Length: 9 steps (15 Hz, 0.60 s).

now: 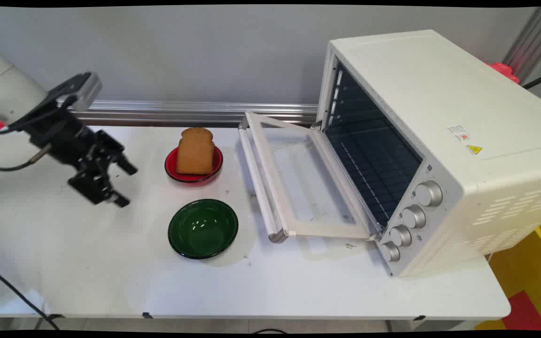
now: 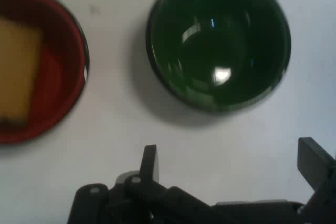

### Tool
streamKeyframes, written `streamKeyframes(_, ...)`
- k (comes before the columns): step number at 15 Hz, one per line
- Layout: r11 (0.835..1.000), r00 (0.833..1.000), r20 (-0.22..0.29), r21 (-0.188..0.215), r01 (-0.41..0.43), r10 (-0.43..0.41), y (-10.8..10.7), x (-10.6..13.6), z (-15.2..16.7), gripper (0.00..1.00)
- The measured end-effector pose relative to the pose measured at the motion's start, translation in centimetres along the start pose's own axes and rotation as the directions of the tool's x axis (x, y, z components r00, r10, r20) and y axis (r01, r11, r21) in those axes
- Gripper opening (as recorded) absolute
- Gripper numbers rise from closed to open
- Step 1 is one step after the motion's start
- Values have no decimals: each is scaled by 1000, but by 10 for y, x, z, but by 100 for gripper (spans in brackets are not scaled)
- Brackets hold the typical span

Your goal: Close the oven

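A white rounded arm link (image 1: 5, 89) carries a silver-grey camera block (image 1: 85, 89), loose black cables (image 1: 7, 166) and a black two-finger gripper (image 1: 125, 184) of angular linkage.

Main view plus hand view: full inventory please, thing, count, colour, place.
Toaster oven: one, white, table's right side, glass door folded down open, four silver knobs.
Red bowl: one, red, mid-table toward the wall, left of the oven door.
Bread slice: one, brown, standing in the red bowl.
Green bowl: one, dark green, empty, nearer the camera than the red bowl.
Table: one, white.
Hand: one, black, open, above the table left of both bowls, holding nothing.
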<state>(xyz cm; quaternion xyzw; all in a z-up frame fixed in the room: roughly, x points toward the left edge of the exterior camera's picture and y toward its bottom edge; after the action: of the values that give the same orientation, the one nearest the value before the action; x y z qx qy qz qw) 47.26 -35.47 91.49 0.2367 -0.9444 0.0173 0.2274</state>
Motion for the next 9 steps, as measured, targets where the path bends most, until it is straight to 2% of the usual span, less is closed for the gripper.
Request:
streamKeyframes(2, 1000, 998, -65, -3, 15, -15, -5, 13, -1, 100)
streamKeyframes(5, 1000, 991, -129, -9, 29, -30, -11, 25, -2, 100)
streamKeyframes(9, 999, 984, -176, -13, 38, -40, -19, 30, -3, 100)
